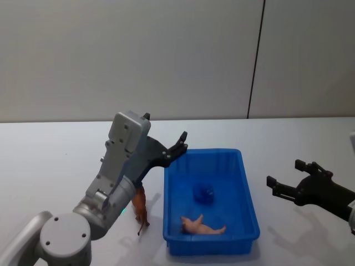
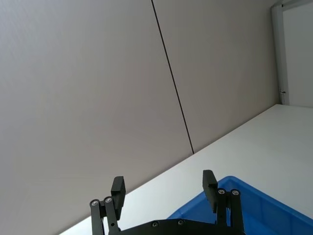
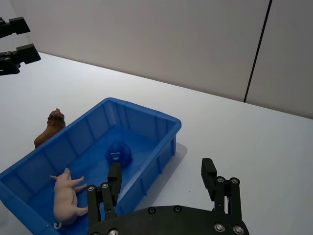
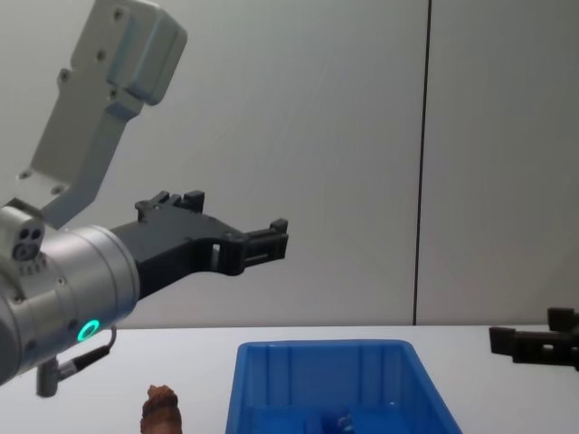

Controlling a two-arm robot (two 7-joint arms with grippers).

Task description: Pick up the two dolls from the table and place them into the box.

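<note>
The shaggy reddish-brown doll [image 1: 140,209] stands on the white table [image 1: 50,166] just left of the blue box [image 1: 249,191]. It also shows beside the box [image 3: 146,115] as the brown doll [image 3: 49,128] and low in the chest view [image 4: 161,407]. The pale pink doll [image 1: 201,226] lies on its side inside the box, near the front wall [image 3: 66,196]. My left gripper [image 1: 182,143] hangs open and empty, raised above the box's far left corner [image 2: 164,188]. My right gripper [image 1: 285,173] is open and empty over the table right of the box [image 3: 161,176].
A small blue round object [image 1: 203,192] sits in the middle of the box floor [image 3: 117,152]. Bare table lies right of and behind the box. A grey wall [image 1: 166,55] with a dark vertical seam stands behind the table's far edge.
</note>
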